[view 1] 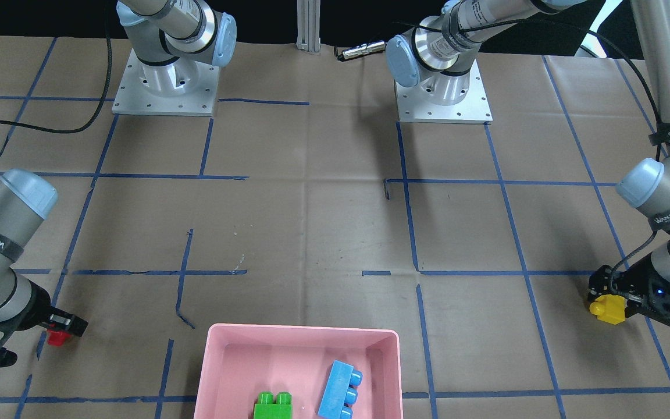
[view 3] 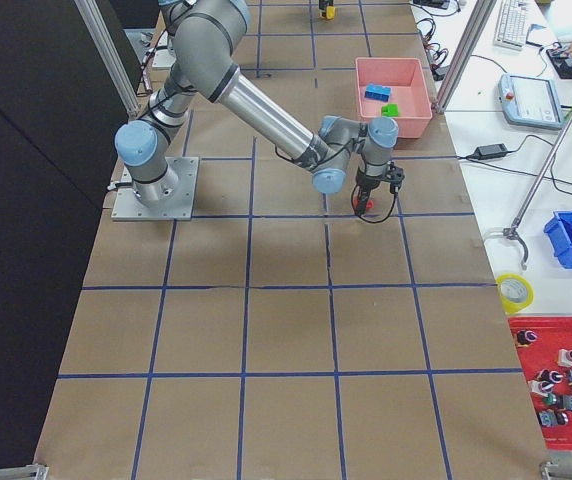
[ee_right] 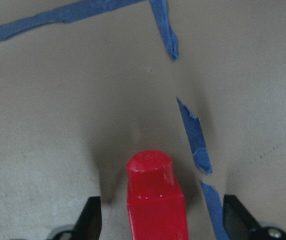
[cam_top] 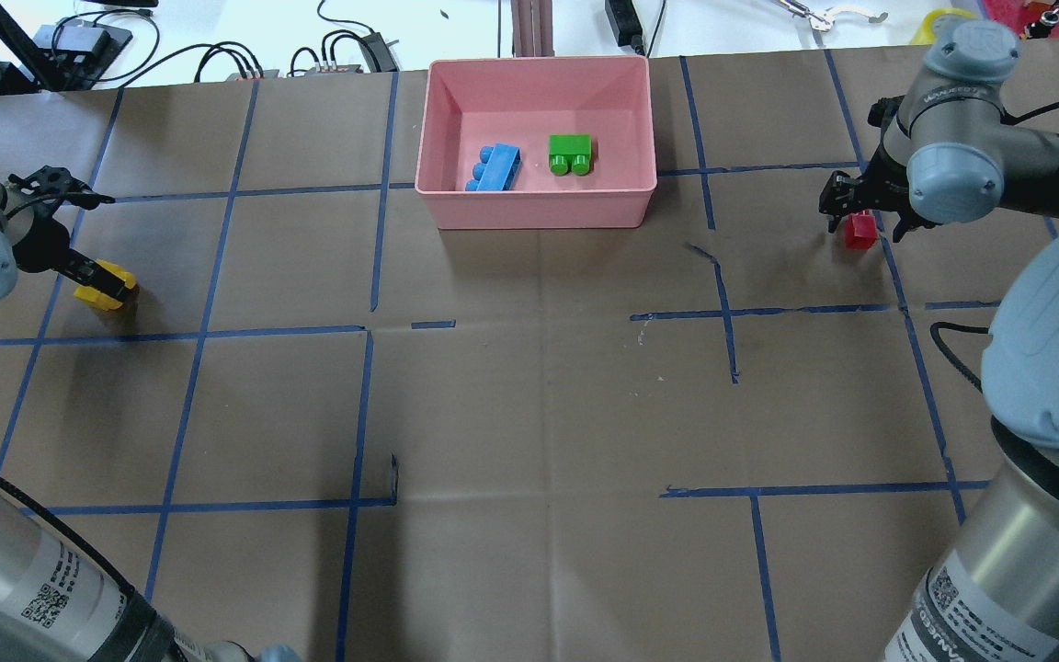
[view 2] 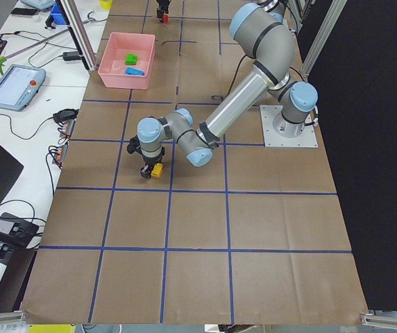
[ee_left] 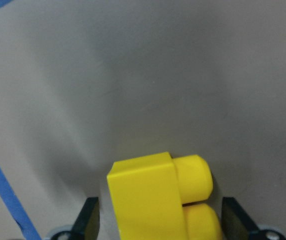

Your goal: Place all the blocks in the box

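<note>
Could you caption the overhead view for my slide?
Left gripper at yellow brick, right gripper at red brick; blue brick, green brick in box.

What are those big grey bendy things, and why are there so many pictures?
They are two robot arms bolted to a table. Four cameras watch from around the table, and one sits on each wrist, giving the two close-ups. A blue brick and a green brick lie in the pink box. The left hand is open around a yellow brick, and the right hand is open around a red brick. Both bricks sit on the table.
</note>
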